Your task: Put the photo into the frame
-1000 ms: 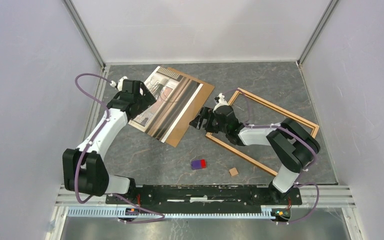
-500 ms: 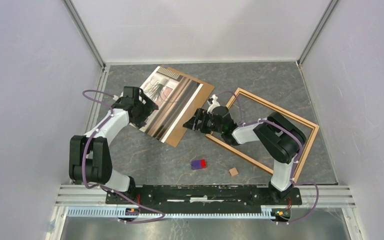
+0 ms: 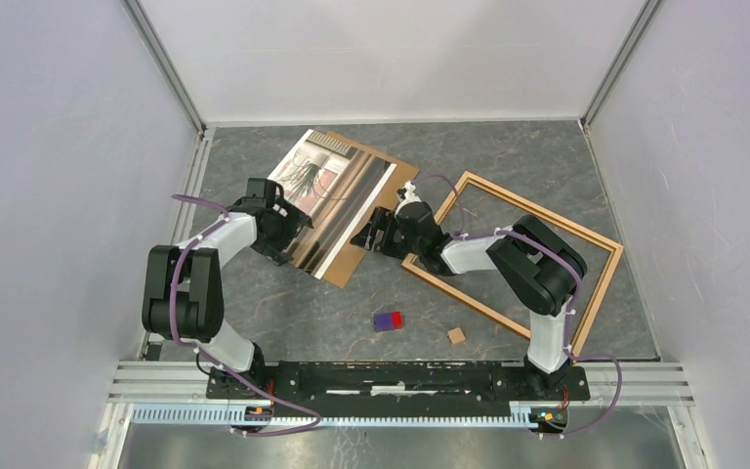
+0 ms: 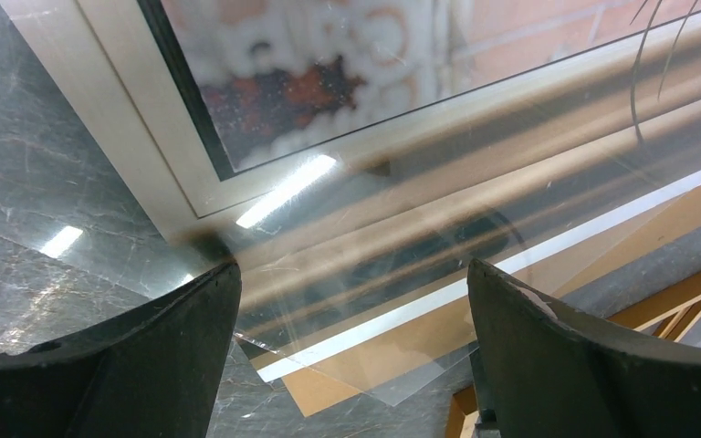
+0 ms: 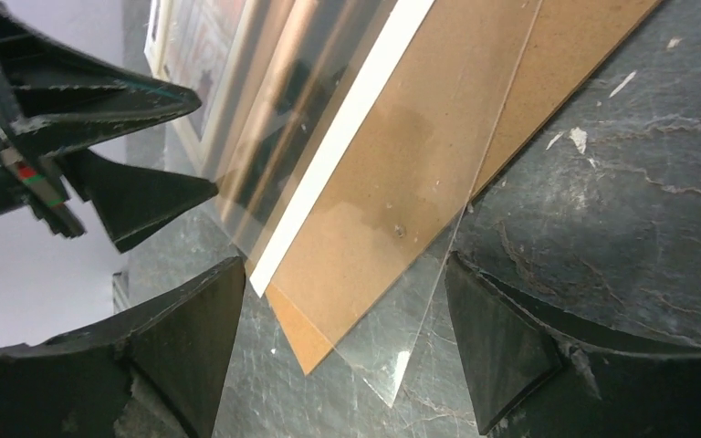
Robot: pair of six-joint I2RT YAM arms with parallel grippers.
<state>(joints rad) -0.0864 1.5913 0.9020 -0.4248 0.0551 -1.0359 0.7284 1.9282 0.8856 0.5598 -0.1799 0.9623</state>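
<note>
top external: left gripper [image 3: 291, 237] and right gripper [image 3: 364, 234], both jaws spread, flank the photo [image 3: 337, 195], which lies on a backing board [image 3: 398, 179] just beside the frame [image 3: 547, 213] | left wrist: glossy print, window and curtains, white edge; clear sheet [image 4: 420, 370] overlaps it | right wrist: best to catch the photo's edge alone; leave sheet and board

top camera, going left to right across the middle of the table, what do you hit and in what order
left gripper → photo → right gripper → frame
</note>
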